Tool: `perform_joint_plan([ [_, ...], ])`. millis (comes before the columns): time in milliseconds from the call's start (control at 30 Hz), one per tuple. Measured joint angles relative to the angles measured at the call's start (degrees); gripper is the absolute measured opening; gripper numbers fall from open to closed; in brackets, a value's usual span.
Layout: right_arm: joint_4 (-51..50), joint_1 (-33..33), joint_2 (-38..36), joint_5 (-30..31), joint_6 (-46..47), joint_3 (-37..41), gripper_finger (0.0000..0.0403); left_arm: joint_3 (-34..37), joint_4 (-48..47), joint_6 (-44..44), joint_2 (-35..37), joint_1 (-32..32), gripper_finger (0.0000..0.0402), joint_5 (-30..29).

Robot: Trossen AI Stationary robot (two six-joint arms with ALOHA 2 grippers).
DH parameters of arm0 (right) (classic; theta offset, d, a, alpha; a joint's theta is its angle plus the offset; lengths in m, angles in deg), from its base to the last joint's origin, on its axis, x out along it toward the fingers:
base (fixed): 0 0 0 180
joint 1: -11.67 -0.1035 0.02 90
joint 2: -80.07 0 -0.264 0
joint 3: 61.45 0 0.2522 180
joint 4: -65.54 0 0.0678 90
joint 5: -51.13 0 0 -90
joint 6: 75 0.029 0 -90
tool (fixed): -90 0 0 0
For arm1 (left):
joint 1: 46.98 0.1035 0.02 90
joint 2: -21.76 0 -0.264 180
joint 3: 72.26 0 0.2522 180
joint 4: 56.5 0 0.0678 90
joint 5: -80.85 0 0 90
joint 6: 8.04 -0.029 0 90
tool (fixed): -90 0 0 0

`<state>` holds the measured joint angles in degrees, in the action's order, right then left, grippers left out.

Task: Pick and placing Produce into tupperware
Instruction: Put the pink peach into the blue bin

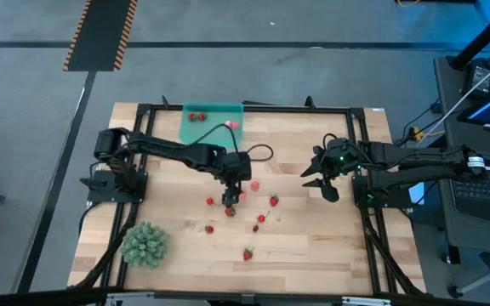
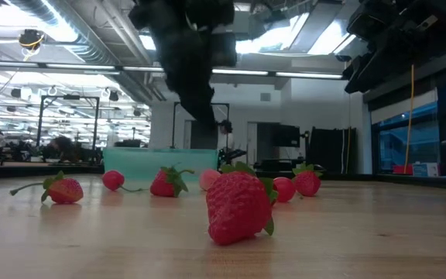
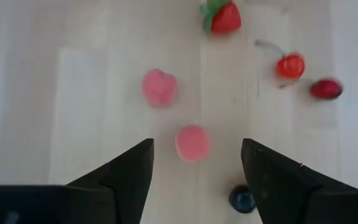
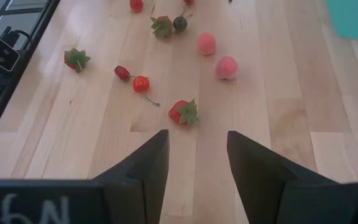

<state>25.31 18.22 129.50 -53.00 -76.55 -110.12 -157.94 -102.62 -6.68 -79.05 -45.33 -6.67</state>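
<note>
Small red and pink produce lies scattered on the wooden table's middle (image 1: 313, 246). The teal tupperware (image 1: 213, 124) stands at the far edge with a few fruits in it. My left gripper (image 1: 230, 202) hangs open, slanting down over the scatter. A round pink fruit (image 3: 192, 143) lies on the wood just ahead of its fingertips, between them and untouched. A second pink fruit (image 3: 159, 87) lies farther off, and a dark berry (image 3: 242, 199) sits by one finger. My right gripper (image 1: 317, 180) waits open at the right, above the table, with a strawberry (image 4: 184, 112) ahead of it.
A large spiky green ball (image 1: 145, 244) rests at the near left corner. A big strawberry (image 2: 238, 206) lies closest to the near edge. Black frame rails (image 1: 253, 108) border the table. Bare wood lies between the scatter and my right gripper (image 4: 197, 135).
</note>
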Motion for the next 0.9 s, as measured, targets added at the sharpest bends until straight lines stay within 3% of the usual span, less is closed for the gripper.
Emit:
perform_joint_plan([
  [533,0.1,0.0,0.0,0.0,0.0,0.0,0.0165,0.0,-0.1,-0.4,-10.4,0.0,0.0229,-0.9],
  [900,0.1,0.0,0.0,0.0,0.0,0.0,0.0165,0.0,4.1,-0.5,-11.6,0.0,0.0229,-1.0],
])
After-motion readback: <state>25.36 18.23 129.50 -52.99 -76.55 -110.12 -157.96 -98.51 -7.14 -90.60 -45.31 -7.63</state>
